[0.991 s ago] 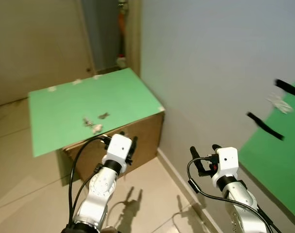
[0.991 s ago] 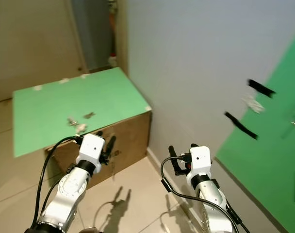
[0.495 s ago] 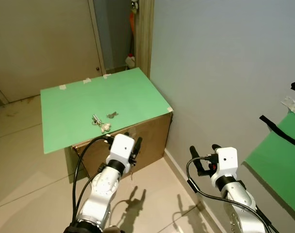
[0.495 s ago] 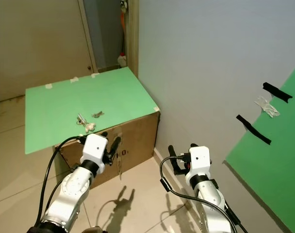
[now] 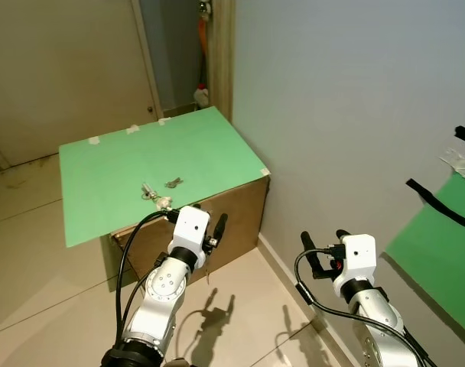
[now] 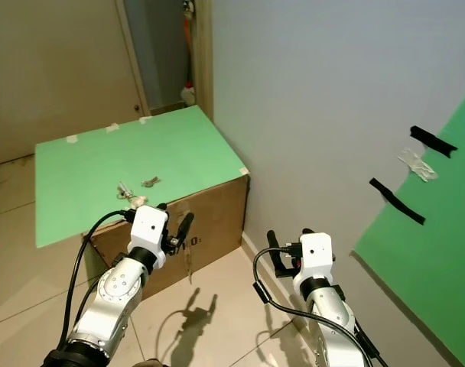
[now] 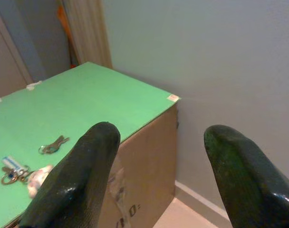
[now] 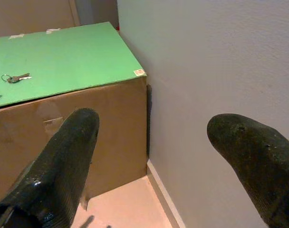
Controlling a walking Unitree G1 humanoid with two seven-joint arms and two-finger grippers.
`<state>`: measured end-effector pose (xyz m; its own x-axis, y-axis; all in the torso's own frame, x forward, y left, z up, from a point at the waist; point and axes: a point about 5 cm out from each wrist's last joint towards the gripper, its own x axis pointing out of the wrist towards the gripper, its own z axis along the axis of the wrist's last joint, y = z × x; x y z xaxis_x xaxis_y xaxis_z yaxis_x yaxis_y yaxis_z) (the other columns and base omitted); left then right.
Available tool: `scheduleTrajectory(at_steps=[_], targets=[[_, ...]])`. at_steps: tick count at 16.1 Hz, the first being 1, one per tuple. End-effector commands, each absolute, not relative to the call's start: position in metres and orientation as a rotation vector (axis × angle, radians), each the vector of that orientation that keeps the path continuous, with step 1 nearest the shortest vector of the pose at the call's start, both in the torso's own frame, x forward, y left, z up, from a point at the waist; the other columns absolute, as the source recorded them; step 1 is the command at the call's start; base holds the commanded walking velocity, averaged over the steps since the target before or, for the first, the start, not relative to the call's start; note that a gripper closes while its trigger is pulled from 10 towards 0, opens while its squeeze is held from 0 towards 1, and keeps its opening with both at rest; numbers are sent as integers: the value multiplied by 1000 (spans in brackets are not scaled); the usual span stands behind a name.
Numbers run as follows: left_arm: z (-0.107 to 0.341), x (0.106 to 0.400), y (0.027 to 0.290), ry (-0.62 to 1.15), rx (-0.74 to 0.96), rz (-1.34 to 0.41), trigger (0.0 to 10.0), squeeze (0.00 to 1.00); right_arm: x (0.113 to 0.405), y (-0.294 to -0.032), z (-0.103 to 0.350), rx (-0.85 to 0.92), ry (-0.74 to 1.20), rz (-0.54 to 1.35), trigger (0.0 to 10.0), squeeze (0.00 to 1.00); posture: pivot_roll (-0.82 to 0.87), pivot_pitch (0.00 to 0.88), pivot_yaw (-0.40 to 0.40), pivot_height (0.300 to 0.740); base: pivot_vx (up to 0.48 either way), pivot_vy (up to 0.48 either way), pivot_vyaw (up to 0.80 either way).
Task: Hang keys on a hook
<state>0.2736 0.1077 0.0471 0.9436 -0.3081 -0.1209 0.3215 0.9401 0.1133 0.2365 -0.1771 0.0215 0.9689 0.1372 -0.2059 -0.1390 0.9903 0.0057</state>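
The keys (image 5: 157, 195) on the green-topped box (image 5: 217, 153) are best approached from above by the left end effector (image 5: 204, 229), held wide open and empty.

Keys (image 5: 157, 193) on the sheet (image 5: 110, 164) atop the box (image 5: 232, 214), wall (image 5: 347, 115) to its right.

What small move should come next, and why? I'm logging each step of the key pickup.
Probably ease the left gripper forward and down toward the keys on the green sheet. Its fingers are open and empty, it is the nearer gripper, and the keys still lie flat, untouched.
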Motion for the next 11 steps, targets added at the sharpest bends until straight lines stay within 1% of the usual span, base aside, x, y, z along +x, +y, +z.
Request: scheduleTrajectory(at_steps=[1, 4, 11], targets=[[48, 276, 106, 101, 138, -331, 10000, 1000, 238, -181, 25, -10, 196, 124, 10000, 0, -144, 0, -4, 740, 0, 0, 494], [46, 273, 103, 106, 131, -346, 10000, 1000, 237, -181, 24, -13, 200, 130, 10000, 0, -146, 0, -6, 740, 0, 0, 492], [46, 269, 104, 109, 121, -358, 10000, 1000, 234, -182, 22, -22, 206, 126, 10000, 0, -149, 0, 1, 740, 0, 0, 492]])
